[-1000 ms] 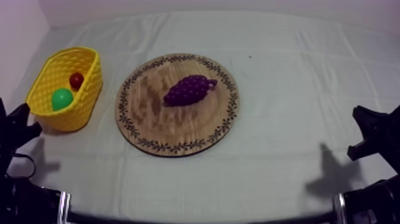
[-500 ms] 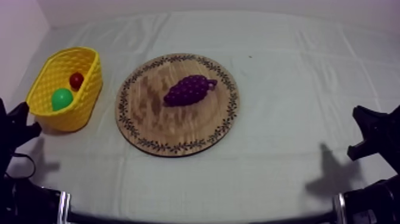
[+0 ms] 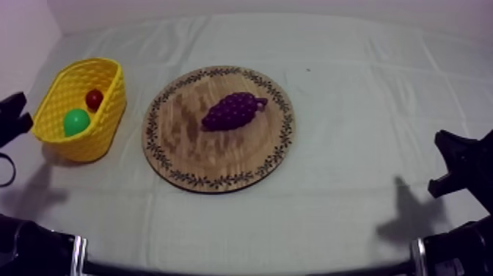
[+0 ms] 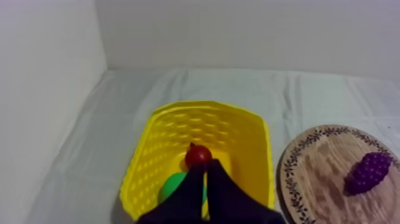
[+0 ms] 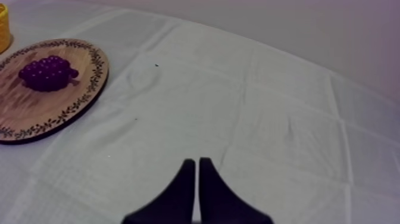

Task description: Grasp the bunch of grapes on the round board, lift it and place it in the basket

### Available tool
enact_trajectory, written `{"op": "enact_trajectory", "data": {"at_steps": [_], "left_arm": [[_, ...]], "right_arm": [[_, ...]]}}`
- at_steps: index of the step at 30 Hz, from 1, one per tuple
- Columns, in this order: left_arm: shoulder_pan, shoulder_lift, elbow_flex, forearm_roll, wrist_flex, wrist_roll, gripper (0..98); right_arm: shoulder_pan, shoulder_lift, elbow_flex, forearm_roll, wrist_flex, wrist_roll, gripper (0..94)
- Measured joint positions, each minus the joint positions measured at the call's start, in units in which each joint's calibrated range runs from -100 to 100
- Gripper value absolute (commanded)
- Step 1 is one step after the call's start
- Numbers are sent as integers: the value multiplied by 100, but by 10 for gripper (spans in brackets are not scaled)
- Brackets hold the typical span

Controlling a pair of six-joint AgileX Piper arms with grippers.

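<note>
One round wooden board (image 3: pixel 220 158), one yellow plastic basket (image 3: pixel 103 136), one purple bunch of grapes (image 3: pixel 231 111), one small red fruit (image 3: pixel 94 99) and one round green toy fruit (image 3: pixel 75 122).

Dim purplish light, soft shadows (image 3: pixel 407 211)

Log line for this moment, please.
left gripper shut, near yellow basket | right gripper shut, over cloth | bunch of grapes on wooden board
</note>
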Motion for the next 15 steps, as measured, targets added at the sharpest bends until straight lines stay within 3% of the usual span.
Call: {"op": "enact_trajectory", "data": {"at_steps": [8, 15], "left_arm": [[778, 1638, -1864, -332, 872, 132, 0], [1510, 3044, -3486, -469, 1567, 331, 0]], "right_arm": [[7, 0, 0, 0, 0, 0, 4], [4, 0, 0, 0, 0, 0, 4]]}}
